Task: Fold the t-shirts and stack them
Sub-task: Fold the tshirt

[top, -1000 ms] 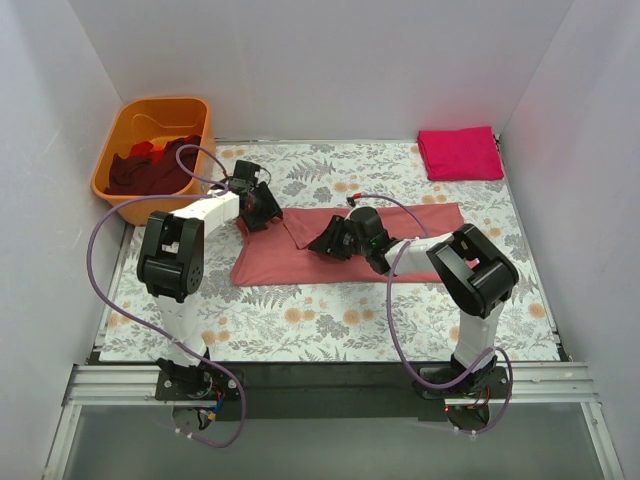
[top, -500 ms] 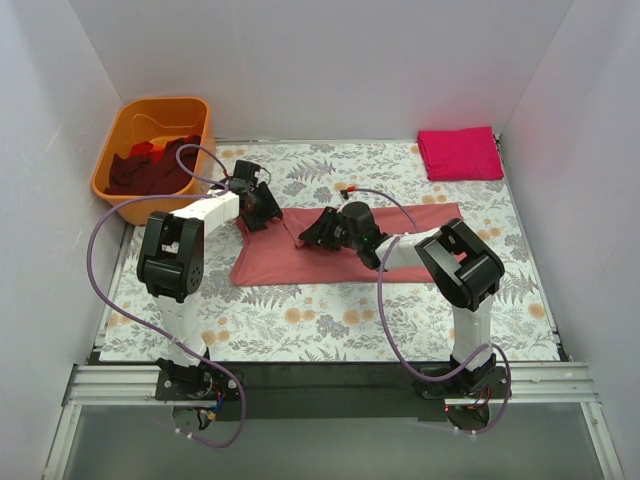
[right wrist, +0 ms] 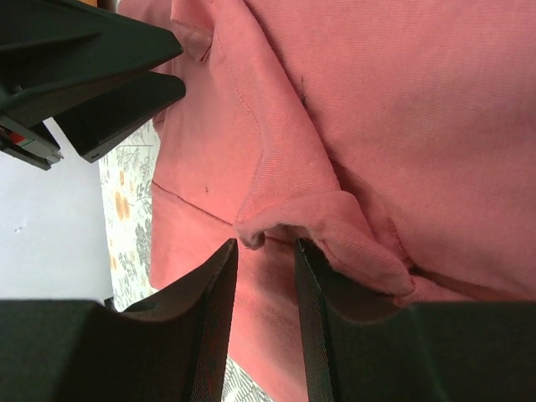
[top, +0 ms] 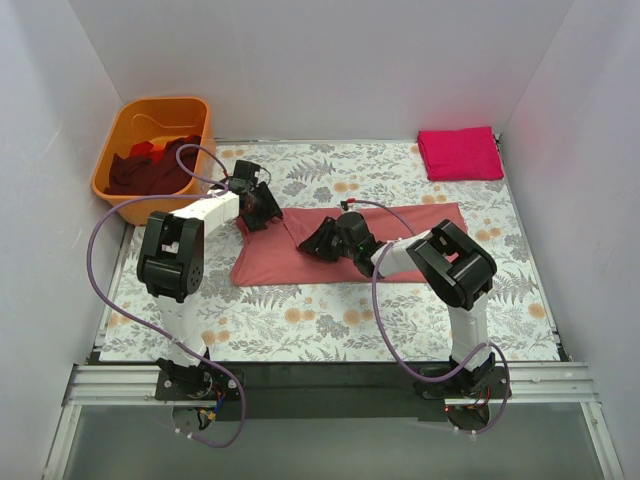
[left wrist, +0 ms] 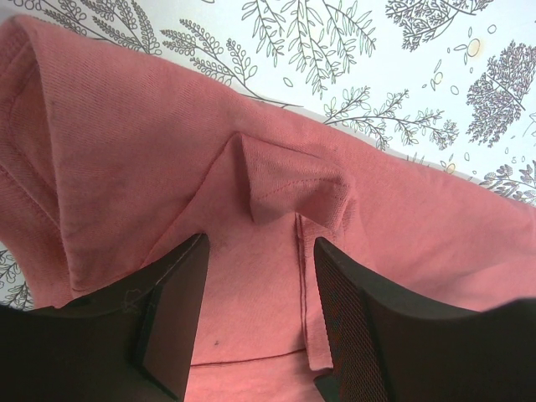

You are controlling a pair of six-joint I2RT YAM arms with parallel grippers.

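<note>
Top external view: the salmon-pink t-shirt [top: 420,225] lies spread across mid-worktop, apparently mid-fold. A magenta t-shirt [top: 459,153] sits folded at the far right corner. The left gripper [left wrist: 260,251] hovers released over a cloth pucker. The right gripper [right wrist: 266,244] straddles a raised hem; whether it pinches, I cannot tell. Next, both likely need a firm hold there to fold the shirt across.
</note>
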